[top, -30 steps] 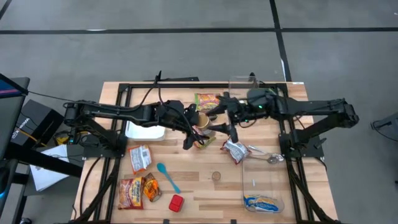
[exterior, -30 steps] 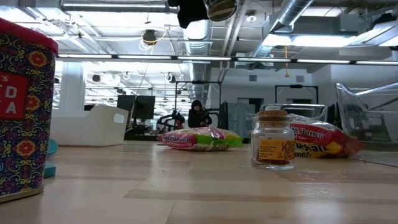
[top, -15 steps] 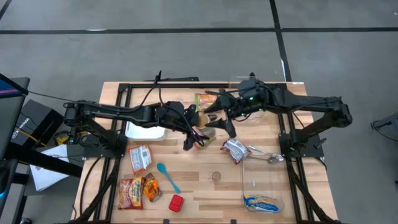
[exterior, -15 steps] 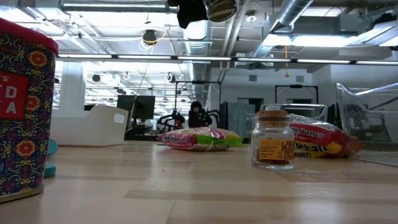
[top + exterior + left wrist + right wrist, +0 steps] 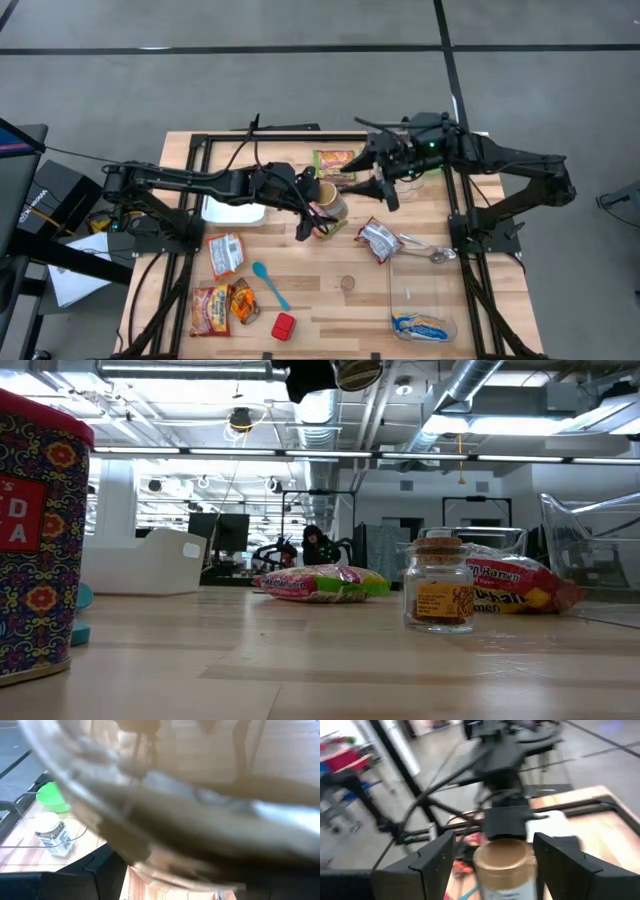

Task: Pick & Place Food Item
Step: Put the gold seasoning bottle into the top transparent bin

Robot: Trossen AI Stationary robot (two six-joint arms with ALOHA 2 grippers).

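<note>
A jar with a gold lid [image 5: 331, 200] hangs high above the table's middle, shut in my left gripper [image 5: 316, 208]. It also shows at the top of the low view [image 5: 356, 372], and it fills the left wrist view as a blur [image 5: 190, 810]. My right gripper [image 5: 383, 180] is open and empty, up off the table just to the right of the jar and a little behind it. In the right wrist view the jar [image 5: 507, 864] shows between my right gripper's spread fingers, farther off and apart from them. My left gripper holds the jar by its body, below the gold lid [image 5: 506, 854], coming level from the table's left side. The gripper's own block hides the exact place of contact. The jar is lifted clear, well above the table.
A red-green snack packet [image 5: 335, 160] lies behind the jar, and a ramen packet [image 5: 378, 240] and a clear container [image 5: 420, 295] lie to the right. A white bin [image 5: 235, 212], more packets [image 5: 225, 252], a blue spoon [image 5: 270, 285], a small corked jar [image 5: 440, 595] and a red tin [image 5: 35, 540] stand nearer.
My right gripper has drawn back from the gold-lidded jar a little way upward, staying open. The jar and my left gripper have kept their place.
</note>
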